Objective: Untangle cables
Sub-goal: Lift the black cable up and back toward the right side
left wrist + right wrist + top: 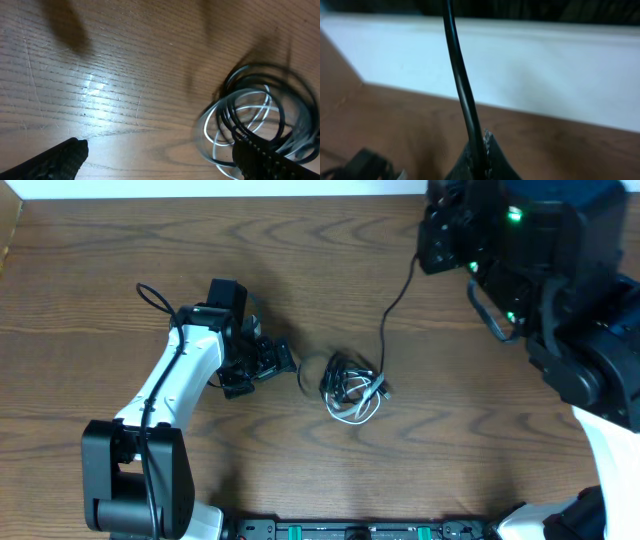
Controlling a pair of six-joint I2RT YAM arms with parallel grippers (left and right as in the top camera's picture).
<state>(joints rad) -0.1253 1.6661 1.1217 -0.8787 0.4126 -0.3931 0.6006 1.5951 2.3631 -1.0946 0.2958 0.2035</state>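
The right tool (479, 150) pinches a black cable (462, 85); the left tool (160, 159) gapes wide beside the bundle (347, 383).

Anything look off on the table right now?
Only the cable bundle mid-table: black and white loops knotted together, one black cable running from it up to the shut right pincer, which pinches it. The left pincer is open beside the bundle. No visible damage.

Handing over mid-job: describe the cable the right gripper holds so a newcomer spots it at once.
At the centre of the table lies a coiled bundle. One black cable leaves it and runs to the right gripper, shut on it. It alone stretches out; the others lie coiled.
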